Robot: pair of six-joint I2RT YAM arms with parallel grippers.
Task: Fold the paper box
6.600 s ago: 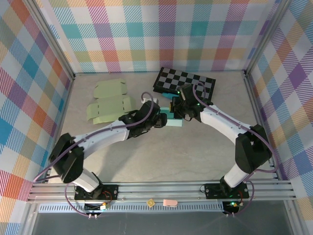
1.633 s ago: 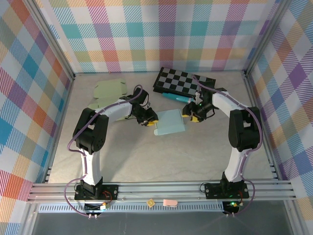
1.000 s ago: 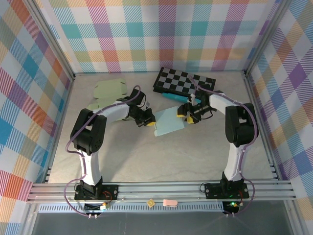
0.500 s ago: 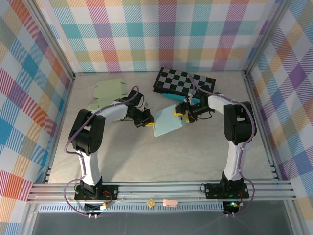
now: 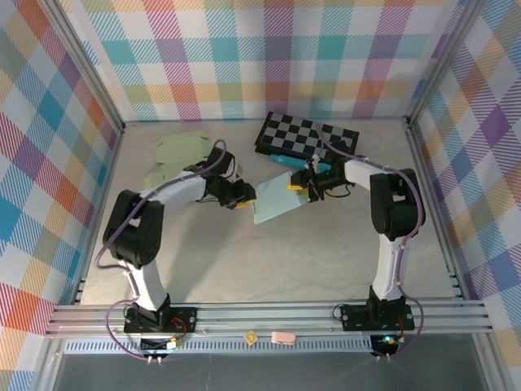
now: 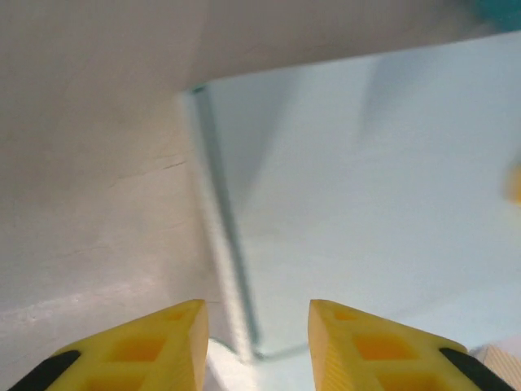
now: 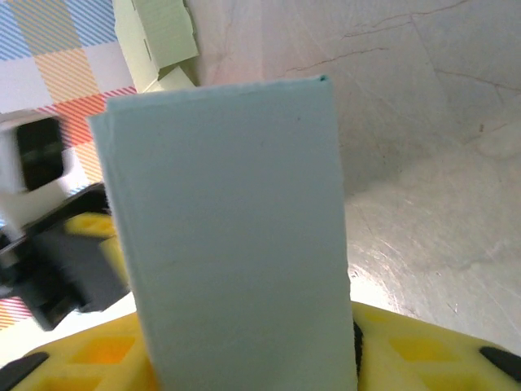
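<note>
from above, near the middle of the pale stone-look table [image 5: 244, 261]: flat-folded pale blue paper box [image 5: 275, 202], lying askew between the two arms. left claw [image 5: 242, 197] at its left edge, right claw [image 5: 298, 186] at its upper right edge. further back, a black-and-white chequered board [image 5: 308, 136] with a slender teal object [image 5: 286, 160] just in front of it. off to the left, two pale green flat paper cut-outs [image 5: 181, 151], well apart from the box.

closer in, from the left wrist: a long crease down the box's face, and its near corner lying in the gap between the yellow fingers [image 6: 138, 350], detail lost from above. jaws parted a moderate way, no pad pressing on the paper, nothing gripped.

from the right wrist: one blue panel standing upright out of the claw, wide face to the camera. behind it, the green cut-outs at top left and the dark body of the other arm's claw at the left edge. fingers here closed partway, one on each side of the panel and meeting its edges, so holding the box. not to be made out from above: how far either claw gapes.
</note>
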